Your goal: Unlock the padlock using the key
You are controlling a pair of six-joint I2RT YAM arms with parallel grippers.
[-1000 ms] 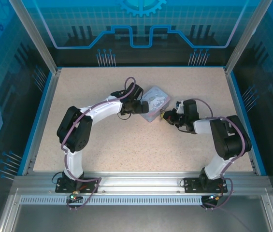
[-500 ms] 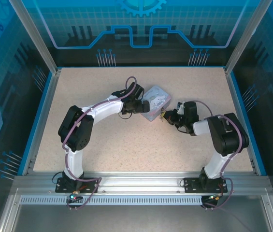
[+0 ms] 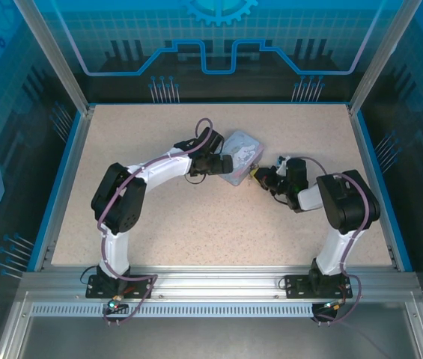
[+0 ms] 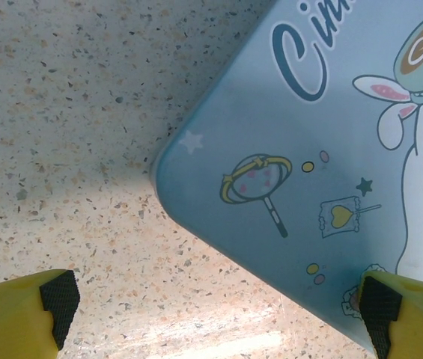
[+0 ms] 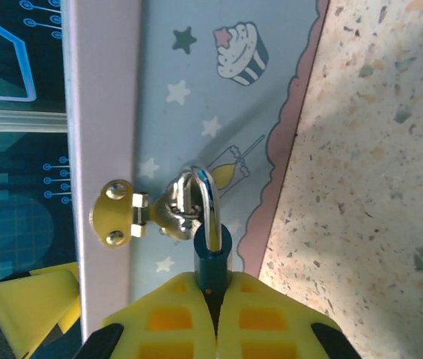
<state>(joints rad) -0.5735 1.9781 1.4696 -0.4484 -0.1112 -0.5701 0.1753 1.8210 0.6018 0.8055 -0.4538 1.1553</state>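
Note:
The padlock (image 5: 212,258) has a small blue body, and its metal shackle (image 5: 208,200) passes through the brass hasp (image 5: 121,213) on the side of the pale cartoon-printed tin (image 5: 196,90). My right gripper (image 5: 212,290) is shut on the padlock's body, its yellow fingers pressed together around it. From above, the right gripper (image 3: 263,177) sits at the tin's (image 3: 241,158) right edge. My left gripper (image 4: 217,303) is open and straddles one corner of the tin (image 4: 308,172); its right pad (image 4: 379,308) sits at the tin's edge, and its left pad (image 4: 55,299) is over bare table. The key is out of view.
The speckled beige table (image 3: 196,217) is bordered by blue rails and aluminium posts. Both arms (image 3: 159,168) reach inward and meet at the tin in the middle rear of the table. Open surface lies in front of and to either side of them.
The right arm has folded in toward the tin, carrying its gripper slightly up. The tin has shifted slightly away from the camera. The left gripper has stayed open.

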